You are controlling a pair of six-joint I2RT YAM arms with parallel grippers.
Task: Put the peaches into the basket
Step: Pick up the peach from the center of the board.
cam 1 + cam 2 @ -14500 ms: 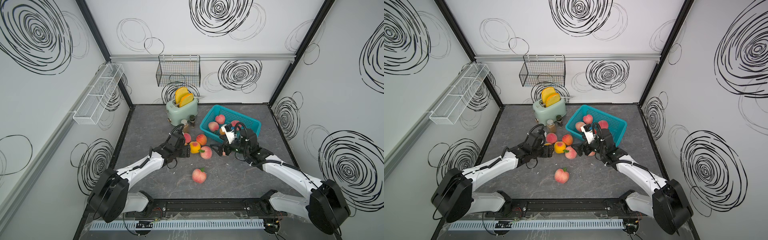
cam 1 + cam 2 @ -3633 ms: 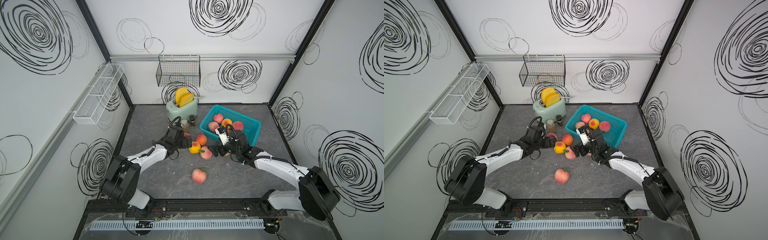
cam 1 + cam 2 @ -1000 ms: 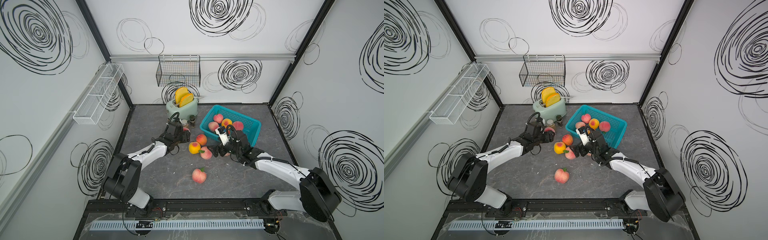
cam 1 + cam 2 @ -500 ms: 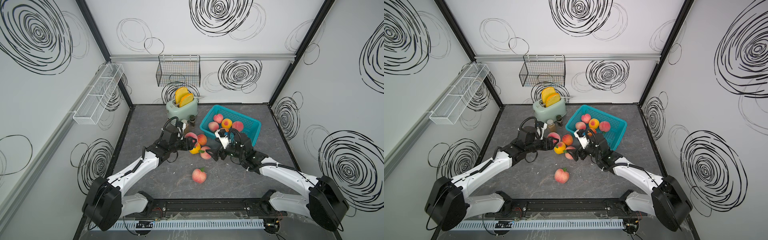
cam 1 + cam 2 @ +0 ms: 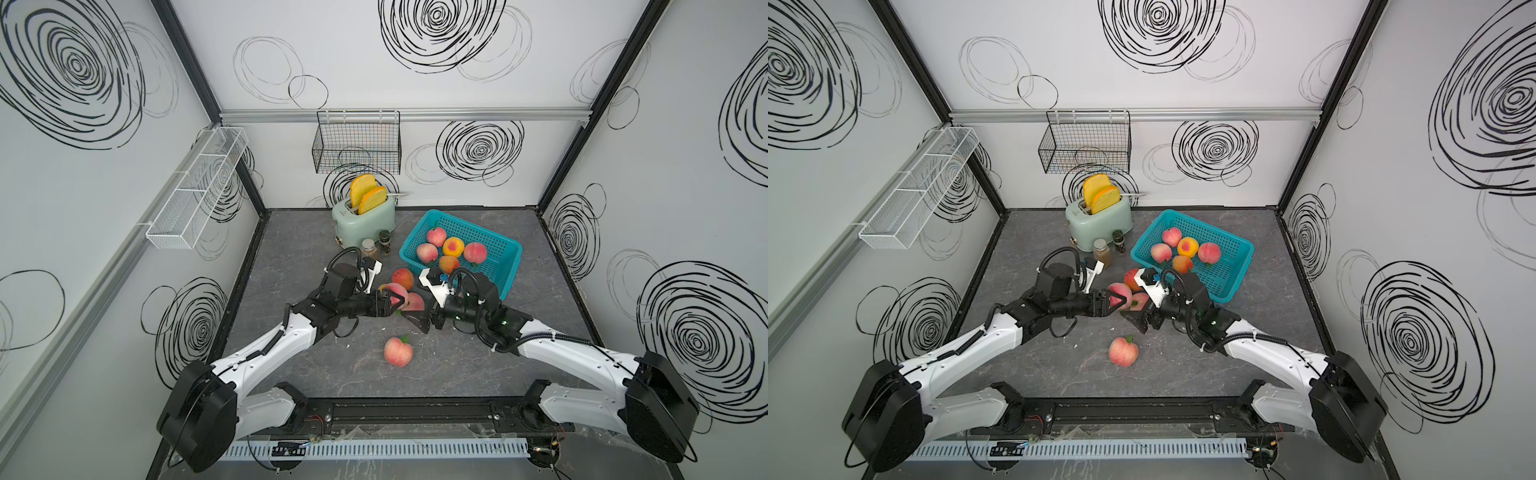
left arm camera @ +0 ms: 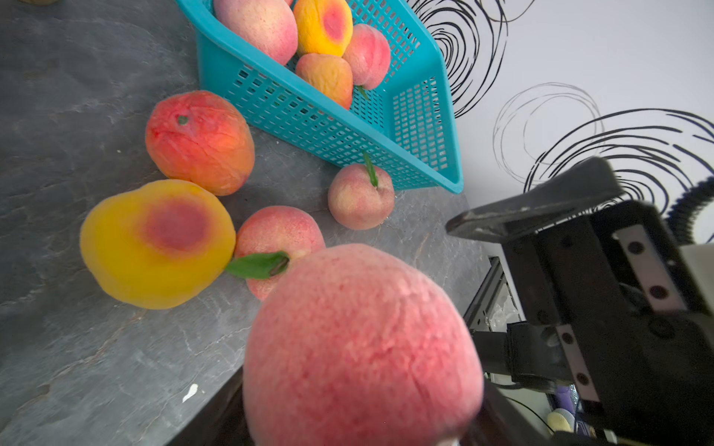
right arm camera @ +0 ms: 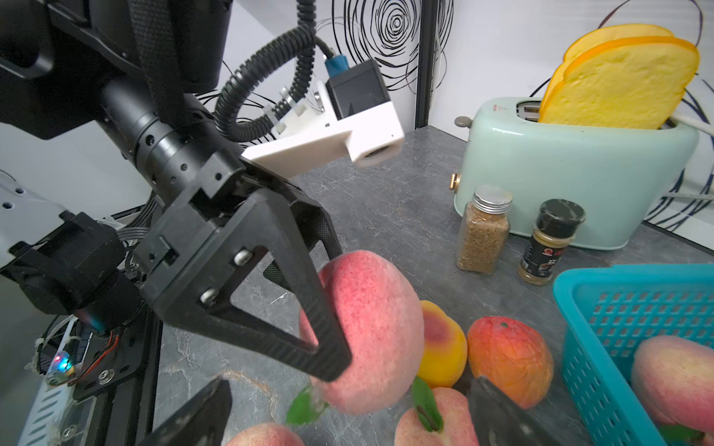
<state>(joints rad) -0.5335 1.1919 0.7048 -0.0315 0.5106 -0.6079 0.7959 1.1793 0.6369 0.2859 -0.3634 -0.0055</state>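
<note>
Near the middle of the desk point(image 5: 299, 257), the left gripper point(image 5: 395, 301) is clamped on a pink peach point(image 5: 390, 289), one black finger point(image 7: 309, 309) pressed along its side in the right wrist view. This held fruit appears to hang just above the cluster on the desk, though the views do not show whether it touches any of them. Facing it, the right gripper point(image 5: 422, 321) has its jaws spread wide with nothing between them, just beside the held peach.

Under and around the held peach sit a yellow peach point(image 6: 154, 243) with a red blush, a red-orange peach point(image 5: 403, 278), a leafy pink peach point(image 5: 414, 301) and a small peach point(image 6: 361, 197) that rests right by the corner of the teal basket point(image 5: 512, 272). A lone peach point(image 5: 398, 352) lies nearer the front edge, well apart from the others.

The teal basket stands on the desk to the right of the cluster and holds five peaches point(image 5: 474, 252), three pink and two yellow-orange, bunched at its left end.

Behind the cluster, a mint-green toaster point(image 5: 365, 220) carries two toast slices point(image 5: 365, 193), and two spice jars point(image 5: 368, 247) stand just in front of it.
</note>
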